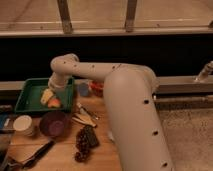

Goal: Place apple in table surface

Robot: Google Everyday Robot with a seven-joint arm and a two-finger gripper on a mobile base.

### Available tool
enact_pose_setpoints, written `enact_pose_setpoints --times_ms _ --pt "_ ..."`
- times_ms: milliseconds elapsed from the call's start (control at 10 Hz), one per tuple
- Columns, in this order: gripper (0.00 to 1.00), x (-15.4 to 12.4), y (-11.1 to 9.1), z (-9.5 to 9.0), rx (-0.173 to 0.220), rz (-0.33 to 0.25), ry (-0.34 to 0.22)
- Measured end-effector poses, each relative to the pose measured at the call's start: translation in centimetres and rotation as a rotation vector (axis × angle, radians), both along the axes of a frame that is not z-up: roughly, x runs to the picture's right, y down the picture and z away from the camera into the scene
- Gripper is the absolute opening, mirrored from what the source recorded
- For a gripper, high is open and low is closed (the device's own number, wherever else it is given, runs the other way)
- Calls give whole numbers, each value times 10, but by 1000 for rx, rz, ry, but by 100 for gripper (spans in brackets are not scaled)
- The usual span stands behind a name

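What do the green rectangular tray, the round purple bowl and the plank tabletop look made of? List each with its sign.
Green rectangular tray: likely plastic; uniform colour, raised rim. Round purple bowl: probably plastic, smooth with faint sheen. Light-brown plank tabletop: wood or wood-look, grain lines visible. The gripper hangs low over the tray, beside the small orange-red apple.

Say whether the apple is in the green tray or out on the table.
In the tray: the apple lies inside the green tray, with the gripper just above it.
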State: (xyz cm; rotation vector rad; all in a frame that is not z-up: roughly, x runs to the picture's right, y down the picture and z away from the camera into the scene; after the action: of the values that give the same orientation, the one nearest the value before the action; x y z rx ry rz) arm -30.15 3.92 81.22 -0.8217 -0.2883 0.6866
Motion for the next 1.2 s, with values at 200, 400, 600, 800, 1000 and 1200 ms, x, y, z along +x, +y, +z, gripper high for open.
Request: enact_pose_setpoints --times_ms 200,400,600,800,1000,1200 --pt "80 -4 2 6 -14 0 -4" --pt "80 -19 11 19 -28 -15 -17" --pt "80 -18 10 28 -29 -15 -9" --pt "80 -23 16 37 -36 -24 -2" --pt "80 -18 23 53 -61 -15 17" --pt "80 -15 31 66 -90 -10 31"
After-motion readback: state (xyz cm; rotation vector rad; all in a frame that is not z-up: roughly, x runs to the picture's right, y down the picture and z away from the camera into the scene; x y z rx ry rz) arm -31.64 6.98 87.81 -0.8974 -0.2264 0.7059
